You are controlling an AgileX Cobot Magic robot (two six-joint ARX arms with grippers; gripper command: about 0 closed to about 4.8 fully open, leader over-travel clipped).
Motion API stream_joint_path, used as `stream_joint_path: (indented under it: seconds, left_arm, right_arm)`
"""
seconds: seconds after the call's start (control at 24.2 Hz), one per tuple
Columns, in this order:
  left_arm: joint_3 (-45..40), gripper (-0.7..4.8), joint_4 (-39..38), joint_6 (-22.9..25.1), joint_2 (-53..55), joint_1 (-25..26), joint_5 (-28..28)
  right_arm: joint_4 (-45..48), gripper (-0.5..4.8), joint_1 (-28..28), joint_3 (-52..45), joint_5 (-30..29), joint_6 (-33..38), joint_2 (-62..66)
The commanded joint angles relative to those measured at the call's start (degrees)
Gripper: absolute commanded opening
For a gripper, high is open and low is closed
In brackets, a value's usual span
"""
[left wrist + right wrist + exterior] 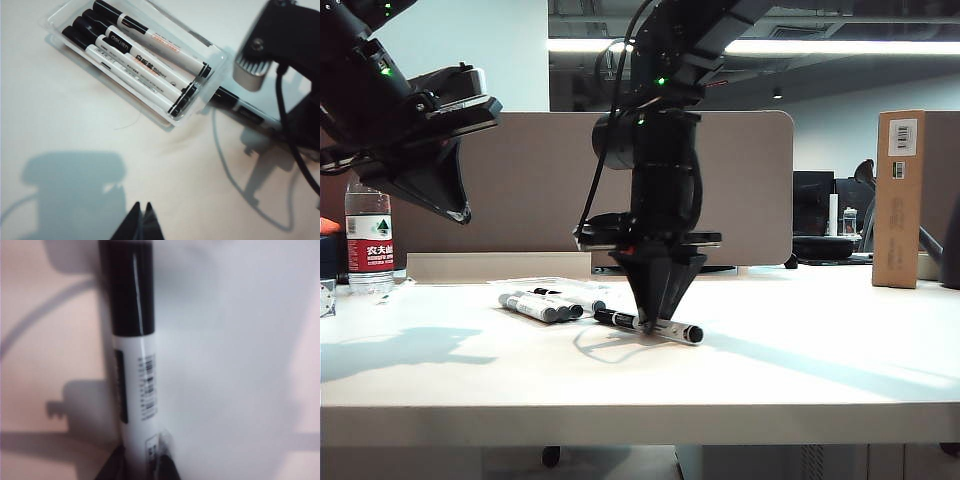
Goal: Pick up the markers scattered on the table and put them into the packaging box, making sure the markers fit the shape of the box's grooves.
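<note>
One marker (676, 330) (134, 365) lies flat on the white table (800, 350), just right of the packaging box (200, 42). My right gripper (649, 324) (142, 460) points straight down with a finger pressed on each side of its white barrel, well away from the black cap. The clear box holds several markers (140, 62) lying side by side in its grooves, also seen low on the table as markers (542, 306). My left gripper (460, 211) (141, 206) hangs high above the table's left part, shut and empty.
A water bottle (368, 245) stands at the far left. A tall brown carton (900, 200) stands at the back right, and a brown partition panel (530, 180) runs behind the table. The right arm's cable (292, 145) hangs beside the box.
</note>
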Motion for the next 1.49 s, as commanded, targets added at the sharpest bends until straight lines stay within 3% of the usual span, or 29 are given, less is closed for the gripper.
stream_joint_path:
  seconds: [0.04, 0.25, 0.58, 0.87, 1.28, 1.32, 1.45, 1.49]
  left_arm:
    - [0.07, -0.04, 0.31, 0.13, -0.28, -0.09, -1.42]
    - [0.07, -0.04, 0.48, 0.20, -0.44, -0.09, -2.99]
    - [0.07, -0.04, -1.29, 0.15, -3.10, -0.09, -2.97]
    - [0.07, -0.04, -3.80, -0.07, -5.53, -0.09, -3.02]
    - [0.04, -0.04, -4.66, 0.20, -10.51, -0.09, -2.99]
    - [0.04, -0.04, -4.81, 0.22, -10.60, -0.09, -2.99]
    - [0.04, -0.04, -5.09, 0.24, -10.60, -0.09, -2.97]
    - [0.04, -0.04, -5.09, 0.24, -10.60, -0.09, -2.97]
  right_arm:
    - [0.52, -0.04, 0.04, 0.22, -3.19, 1.51, -4.66]
    - [5.42, -0.04, 0.04, 0.50, -4.15, 2.56, -8.74]
    - [25.99, -0.04, 0.04, 3.50, -9.27, 2.62, -5.51]
    - [26.34, -0.04, -0.13, 14.97, -11.21, 2.56, 4.42]
    - [30.21, 0.03, -0.74, 15.45, -10.82, 2.67, 7.32]
    - [30.27, 0.32, -0.74, 15.45, -10.82, 2.67, 7.32]
    - [29.90, 2.51, -0.79, 15.45, -10.78, 2.60, 7.30]
    - [29.79, 2.66, -0.79, 15.45, -10.78, 2.60, 7.30]
